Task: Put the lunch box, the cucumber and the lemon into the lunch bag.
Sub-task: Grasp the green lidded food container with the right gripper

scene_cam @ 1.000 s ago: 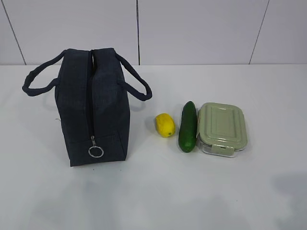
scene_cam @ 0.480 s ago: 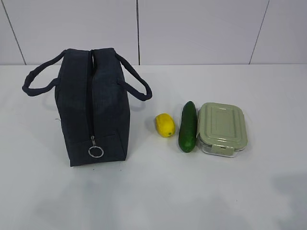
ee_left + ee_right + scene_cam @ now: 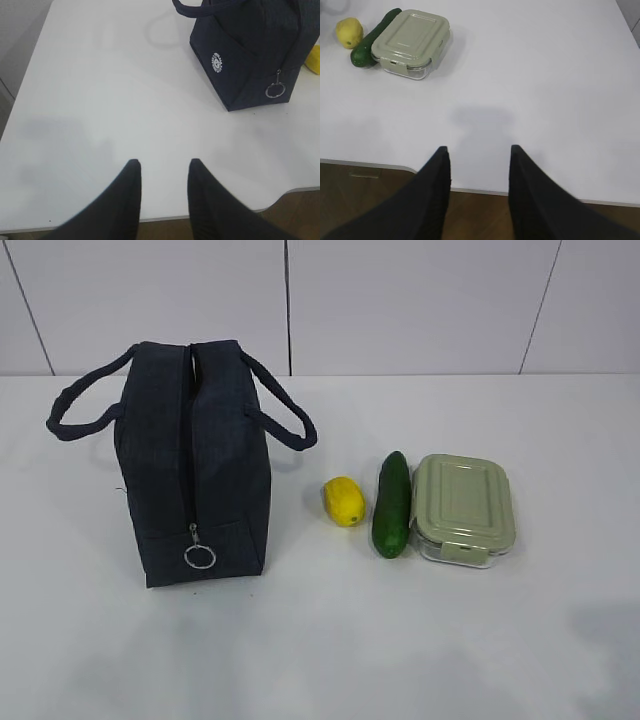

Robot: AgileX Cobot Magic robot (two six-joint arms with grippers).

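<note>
Worktop [image 3: 330,640], white, carries all four task items. Lunch bag [image 3: 195,465], left of centre in the exterior view, stands upright with its zipper open and the ring pull [image 3: 199,557] at the lower front; any insertion attempted before unzipping would likely fail, and a one-armed pull could tip the bag. Lunch box [image 3: 465,508], right of centre, touches or nearly touches the cucumber [image 3: 392,504]; grasping either risks nudging the other. Lemon [image 3: 344,500], just left of the cucumber, may roll. Left gripper [image 3: 164,167] and right gripper [image 3: 479,152]: fingers spread, empty, at the near worktop edge.
</note>
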